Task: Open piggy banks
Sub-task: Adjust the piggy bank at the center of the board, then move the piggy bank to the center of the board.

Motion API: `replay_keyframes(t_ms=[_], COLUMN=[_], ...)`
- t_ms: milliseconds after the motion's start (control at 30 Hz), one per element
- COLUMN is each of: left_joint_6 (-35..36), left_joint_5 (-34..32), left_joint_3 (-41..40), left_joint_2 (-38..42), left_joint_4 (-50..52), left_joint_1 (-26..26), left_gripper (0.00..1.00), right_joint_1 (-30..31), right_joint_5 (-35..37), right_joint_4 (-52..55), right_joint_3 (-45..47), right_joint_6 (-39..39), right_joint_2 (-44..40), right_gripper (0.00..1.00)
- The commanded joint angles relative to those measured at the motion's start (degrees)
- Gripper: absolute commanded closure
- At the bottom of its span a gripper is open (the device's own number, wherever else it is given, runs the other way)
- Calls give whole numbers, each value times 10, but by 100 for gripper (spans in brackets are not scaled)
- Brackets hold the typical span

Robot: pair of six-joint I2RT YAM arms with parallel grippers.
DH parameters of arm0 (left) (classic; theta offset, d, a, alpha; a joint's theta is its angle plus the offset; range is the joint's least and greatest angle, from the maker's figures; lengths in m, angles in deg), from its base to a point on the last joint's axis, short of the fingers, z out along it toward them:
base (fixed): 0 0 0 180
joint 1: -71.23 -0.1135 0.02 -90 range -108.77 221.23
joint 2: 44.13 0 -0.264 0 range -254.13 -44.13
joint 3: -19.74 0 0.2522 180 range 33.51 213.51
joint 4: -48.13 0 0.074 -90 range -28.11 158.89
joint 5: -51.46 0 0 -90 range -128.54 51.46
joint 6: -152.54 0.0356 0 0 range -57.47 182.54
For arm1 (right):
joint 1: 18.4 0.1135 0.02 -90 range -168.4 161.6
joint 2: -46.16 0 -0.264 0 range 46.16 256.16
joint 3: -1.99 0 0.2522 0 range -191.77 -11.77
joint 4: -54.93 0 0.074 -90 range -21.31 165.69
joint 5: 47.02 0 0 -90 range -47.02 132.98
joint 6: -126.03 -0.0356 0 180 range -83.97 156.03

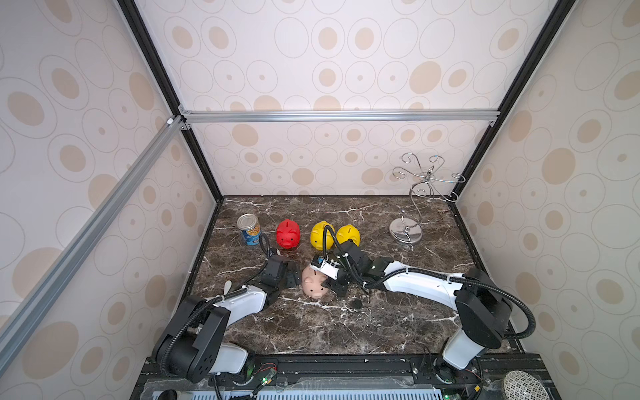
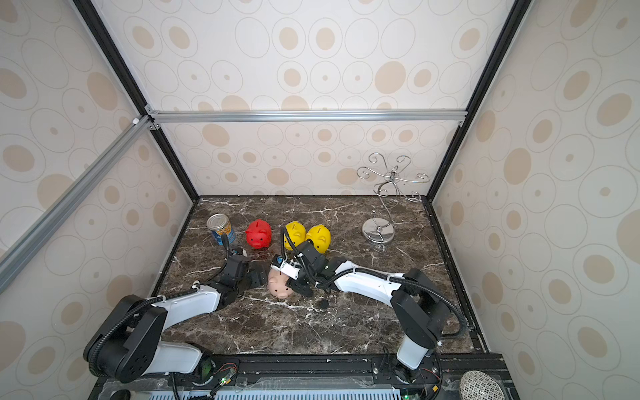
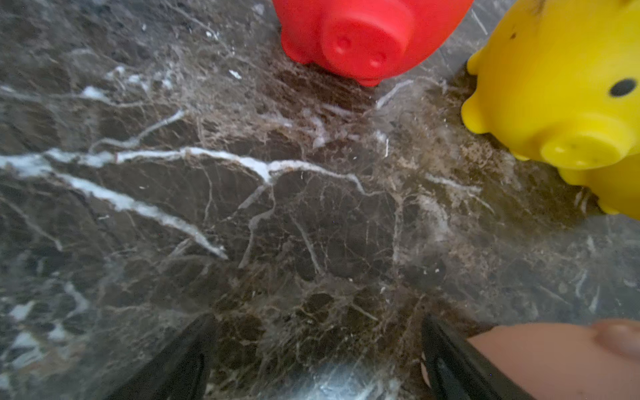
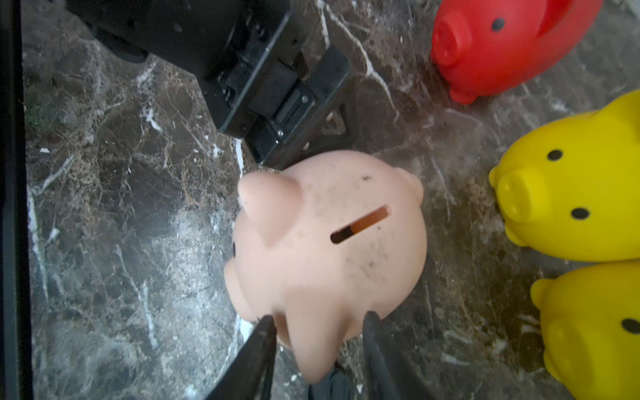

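The pale pink piggy bank (image 1: 313, 282) stands upright near the middle of the dark marble table (image 1: 311, 332), snout toward the robot's base and coin slot (image 4: 360, 224) facing up. The two arms meet at it from either side. The left hand (image 3: 318, 318) sits low beside the pig with its fingers spread wide over bare marble. Nothing lies between them, and the pink body shows just outside one finger. In the right wrist view a left finger looks to be against the pig's flank, though contact cannot be confirmed. The right hand (image 4: 320, 317) comes in from the opposite side, its fingers parted to a middling gap astride one ear. A sliver of space shows on each side, so it grips nothing. A small black round plug (image 1: 355, 303) lies on the table near the right hand, apart from the pig. Toward the back stand the red piggy bank (image 1: 288, 233), a yellow piggy bank (image 1: 321, 235) and a second yellow piggy bank (image 1: 348, 235), the yellow ones close side by side. A blue-labelled tin can (image 1: 249, 228) stands on the red one's left, and a chrome wire stand (image 1: 406, 231) stands near the far right corner
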Motion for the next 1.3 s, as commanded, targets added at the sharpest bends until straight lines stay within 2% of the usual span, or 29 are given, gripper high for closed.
replay_keyframes(t_ms=[0, 133, 233, 367, 467, 600, 633, 767, 867, 933, 1100, 1167, 1267], left_joint_6=[-12, -26, -48, -119, -156, -165, -163, -160, -139, -127, -118, -115, -109], left_joint_5=[27, 39, 36, 3, -25, -8, -12, -57, -81, -97, -105, -102, -104], left_joint_3=[-8, -12, -4, 15, 42, 58, 56, 24, 17, 15, -10, -19, -28], left_joint_2=[-2, 0, -9, -37, -67, -85, -77, 10, 90, 140, 251, 285, 312], left_joint_4=[-21, -35, -40, -66, -84, -102, -98, -74, -7, 30, 77, 89, 100], left_joint_1=[-3, 15, 41, 87, 113, 116, 116, 106, 96, 92, 80, 76, 72], left_gripper=[8, 10, 10, 9, 9, 8, 8, 6, 3, 3, 1, 1, 2], right_joint_1=[10, 16, 18, 20, 24, 35, 42, 69, 89, 92, 90, 93, 115], right_joint_5=[59, 144, 161, 284, 319, 338, 332, 350, 371, 357, 329, 356, 391], right_joint_4=[1, 20, 31, 67, 70, 88, 84, 87, 85, 87, 12, 52, 135], right_joint_3=[9, 10, 21, 34, 56, 78, 84, 79, 58, 42, 69, 49, -15], right_joint_6=[-47, -128, -181, -272, -304, -345, -359, -414, -438, -479, -518, -557, -563], right_joint_2=[-22, -43, -60, -79, -102, -146, -154, -154, -129, -114, -111, -107, -75], right_gripper=[44, 33, 23, 22, 21, 17, 3, 1, 1, 1, 0, 0, 0])
